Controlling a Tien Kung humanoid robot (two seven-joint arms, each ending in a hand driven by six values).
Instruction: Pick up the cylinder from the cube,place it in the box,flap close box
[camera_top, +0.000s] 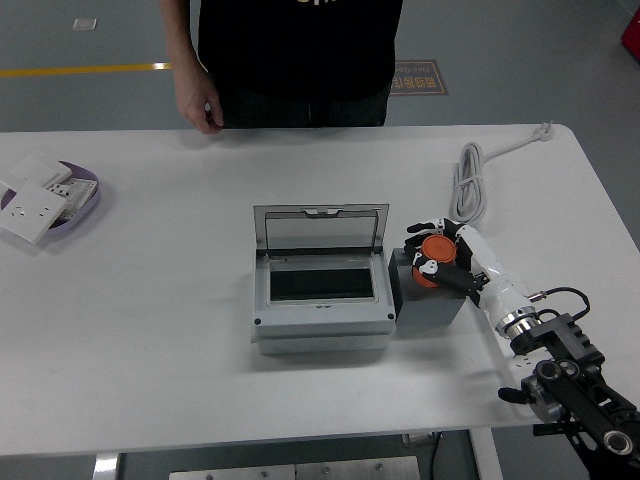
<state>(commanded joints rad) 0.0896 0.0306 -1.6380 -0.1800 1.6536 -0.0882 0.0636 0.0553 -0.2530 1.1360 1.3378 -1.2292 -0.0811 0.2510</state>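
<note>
You can't see most of the orange cylinder (435, 249): the right hand (440, 253) wraps its fingers over it, and the same hand hides the top of the grey cube (428, 303), so contact between the two is not readable. The box (320, 300) interior is only a dark slot; its contents can't be told. The person (295, 50) is cut off at the top edge, and the right arm runs out the bottom right corner.

Box (320, 300) grey matt plastic, clear glossy lid; table (150, 300) smooth white.
</note>
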